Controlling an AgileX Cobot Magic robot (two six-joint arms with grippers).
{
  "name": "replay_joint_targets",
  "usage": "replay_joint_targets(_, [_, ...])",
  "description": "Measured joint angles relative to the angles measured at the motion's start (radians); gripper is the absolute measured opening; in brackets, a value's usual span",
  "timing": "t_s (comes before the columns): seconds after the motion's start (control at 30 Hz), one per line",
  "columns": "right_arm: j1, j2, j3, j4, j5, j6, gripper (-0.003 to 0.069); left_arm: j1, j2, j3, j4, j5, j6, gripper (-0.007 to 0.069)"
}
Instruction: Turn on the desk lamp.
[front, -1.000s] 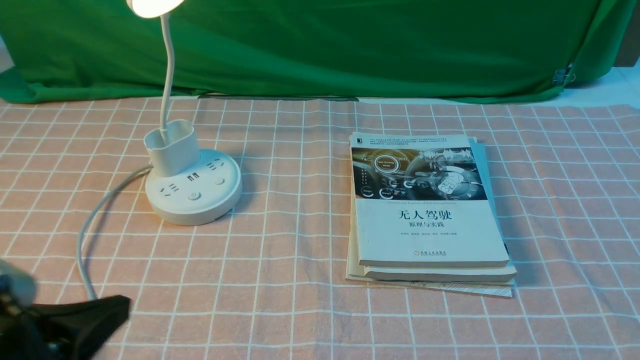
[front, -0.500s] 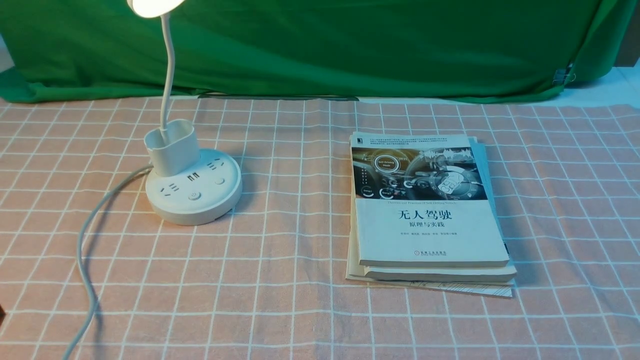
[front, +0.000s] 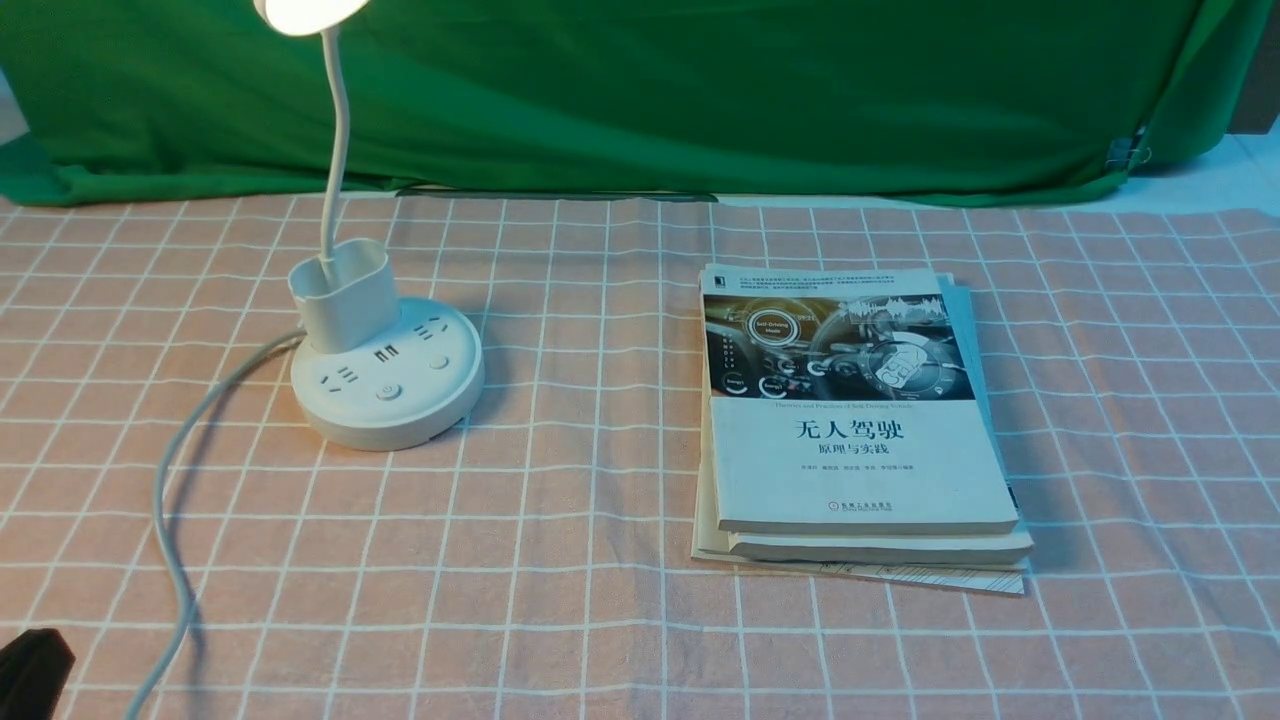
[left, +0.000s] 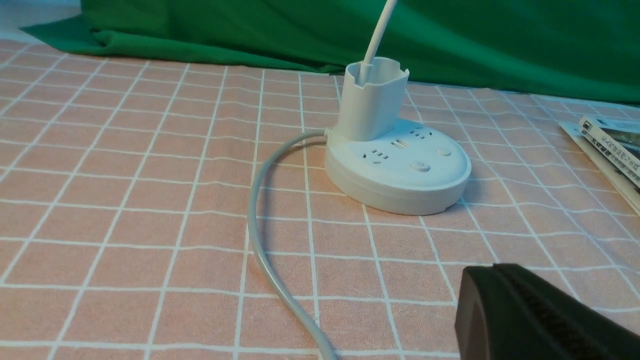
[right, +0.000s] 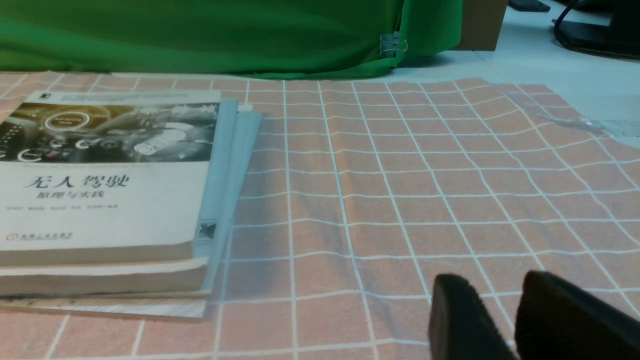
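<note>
The white desk lamp (front: 385, 385) stands at the left of the table on its round disc base, with the oval cup (front: 345, 295) and thin gooseneck rising behind. Its head (front: 305, 12) glows at the top edge. The base buttons and sockets also show in the left wrist view (left: 400, 170). My left gripper (left: 495, 270) is shut and empty, low over the cloth, well short of the base; only its tip (front: 35, 670) shows in the front view's lower left corner. My right gripper (right: 495, 280) is open and empty over bare cloth right of the books.
A stack of books (front: 860, 420) lies right of centre; it also shows in the right wrist view (right: 105, 190). The lamp's grey cord (front: 165, 480) curves from the base toward the front left. A green cloth (front: 700, 90) hangs at the back.
My left gripper has drawn back toward the lower left corner of the front view; only its tip shows now. The lamp head glows in every front view.
</note>
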Motion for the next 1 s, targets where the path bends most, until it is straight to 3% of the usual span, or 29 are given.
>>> replay_joint_targets(0.13, [0.000, 0.000, 0.000, 0.000, 0.000, 0.001, 0.0241, 0.000, -0.001, 0.001, -0.002, 0.000, 0.042, 0.0002])
replay_joint_targets(1.0, [0.000, 0.000, 0.000, 0.000, 0.000, 0.001, 0.0241, 0.000, 0.001, 0.001, -0.002, 0.000, 0.048, 0.0002])
